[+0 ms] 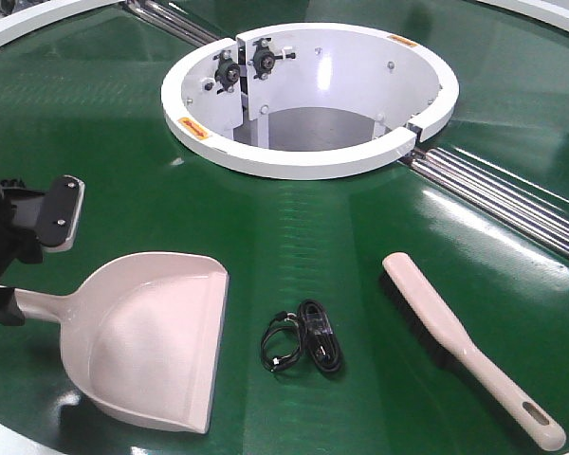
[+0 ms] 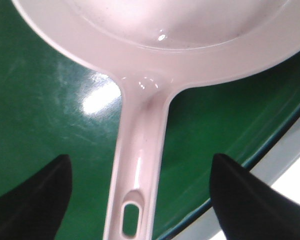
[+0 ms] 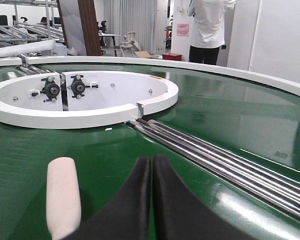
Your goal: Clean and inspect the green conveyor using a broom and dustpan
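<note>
The left pincer (image 2: 140, 157) stands wide open and holds nothing. Its 2 black fingers (image 2: 37, 200) are one on each side of the handle of the dustpan (image 1: 156, 332), with green showing in both gaps, so they do not touch it. The handle runs up the middle of the left wrist view, with the slot end nearest the pincer and the pan beyond. Its long axis therefore lies across the closing direction of the jaws. I judge this is the relation that matters: the pincer needs only to close, perhaps after going lower, which I cannot tell. In the front view the pan lies on the conveyor (image 1: 313, 227) at the near left, with its lip to the right and its handle pointing left into the arm.

The right pincer (image 3: 151, 161) has its fingers pressed together and is empty. A rounded beige end of the broom (image 1: 436, 318) shows just to its left in the right wrist view, beside the fingers and not between them. The broom lies at the near right, with its slot end nearest and its long axis going away to the left. The right arm is the nearer one for it, but it must first open and shift left.

Between the 2 tools lies a coiled black cable (image 1: 303, 343), touching neither. Farther is the white hub (image 1: 303, 163), and steel rollers (image 1: 512, 199) go off to the right
</note>
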Robot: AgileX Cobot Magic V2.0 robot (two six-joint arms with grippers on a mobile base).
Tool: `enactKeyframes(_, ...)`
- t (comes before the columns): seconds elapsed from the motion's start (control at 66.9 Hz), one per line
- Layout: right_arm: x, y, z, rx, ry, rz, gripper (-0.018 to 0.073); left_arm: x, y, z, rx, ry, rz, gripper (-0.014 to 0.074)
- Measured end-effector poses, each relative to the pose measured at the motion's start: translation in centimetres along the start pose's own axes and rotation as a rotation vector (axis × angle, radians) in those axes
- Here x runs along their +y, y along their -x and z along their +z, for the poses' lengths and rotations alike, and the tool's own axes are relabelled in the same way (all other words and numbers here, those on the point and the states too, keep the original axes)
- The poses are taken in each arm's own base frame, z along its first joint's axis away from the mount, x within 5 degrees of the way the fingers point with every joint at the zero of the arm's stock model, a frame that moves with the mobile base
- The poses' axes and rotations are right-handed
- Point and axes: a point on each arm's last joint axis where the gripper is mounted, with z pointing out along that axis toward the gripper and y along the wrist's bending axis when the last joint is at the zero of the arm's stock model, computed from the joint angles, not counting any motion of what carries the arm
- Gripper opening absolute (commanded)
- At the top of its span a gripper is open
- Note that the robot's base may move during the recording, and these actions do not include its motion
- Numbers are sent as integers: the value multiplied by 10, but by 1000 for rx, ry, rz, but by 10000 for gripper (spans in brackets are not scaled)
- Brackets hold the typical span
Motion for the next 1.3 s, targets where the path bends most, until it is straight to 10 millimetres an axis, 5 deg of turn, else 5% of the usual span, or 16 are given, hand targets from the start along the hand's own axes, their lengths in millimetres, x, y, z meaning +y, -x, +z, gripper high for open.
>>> enactKeyframes(0.673,0,0,0,0,0,0,-9,20,5,41,-3,-23,7,536)
enactKeyframes(0.912,0,0,0,0,0,0,-9,15,4,61,13,-80,14,471)
enactKeyframes(1.076,0,0,0,0,0,0,-9,6,-2,73,62,-125,42,348)
enactKeyframes(1.301,0,0,0,0,0,0,-9,8,0,74,48,-90,39,22)
